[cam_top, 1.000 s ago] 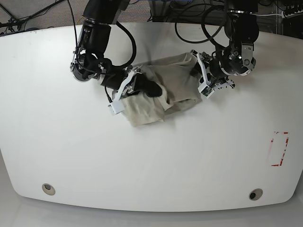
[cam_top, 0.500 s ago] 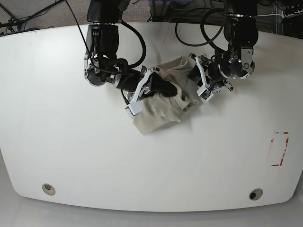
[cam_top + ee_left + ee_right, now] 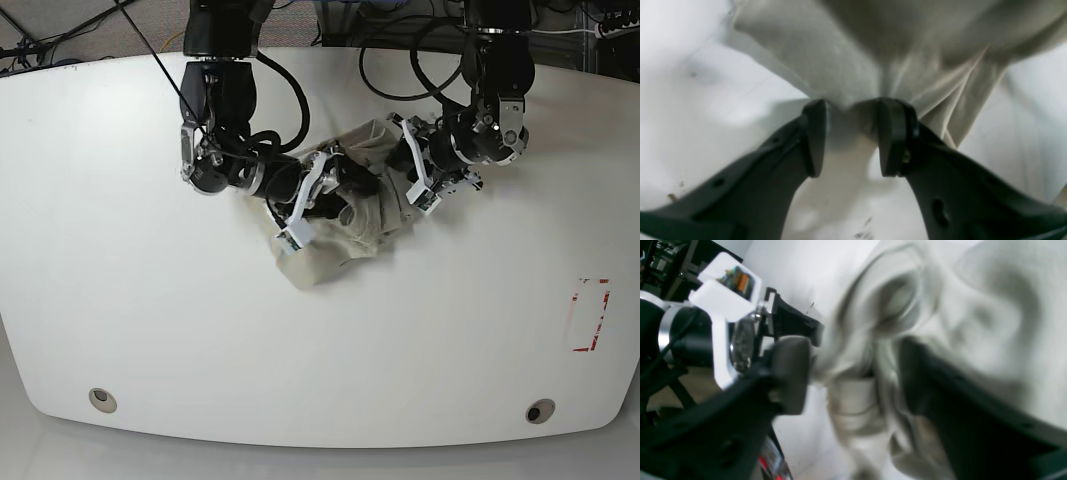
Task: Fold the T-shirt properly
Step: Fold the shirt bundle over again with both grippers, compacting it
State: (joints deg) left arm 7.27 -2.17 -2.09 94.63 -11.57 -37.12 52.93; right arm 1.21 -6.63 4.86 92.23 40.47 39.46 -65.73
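The shirt [image 3: 345, 225] lies bunched on the table [image 3: 150, 320], upper centre of the base view, a crumpled heap rather than a flat rectangle, with one lobe sagging toward the lower left of the pile. In the left wrist view the shirt [image 3: 893, 60] fills the upper frame, its cloth gathered into pleats that run down between my left claw's [image 3: 846, 136] pads.

My left claw, on the right of the heap in the base view [image 3: 415, 180], is clamped on that pinch of fabric, jaws part closed with cloth between them. My right claw [image 3: 853, 373], seen in its own blurred view, stands with jaws apart, shirt folds [image 3: 940, 306] lying loose between and beyond them; in the base view it sits at the heap's left [image 3: 325, 195]. I judge it grips nothing at present.

Risks, as I judge them:
- With only one edge held, any pull by my left claw could drag the whole heap across the table instead of spreading it.
- My right claw, closing where it stands, may catch several layers at once and lock in the crumple.
- The two claws sit near each other over the pile; a careless sweep could bring them together.
- The fold may come out lopsided, since no hem or sleeve is laid out flat.
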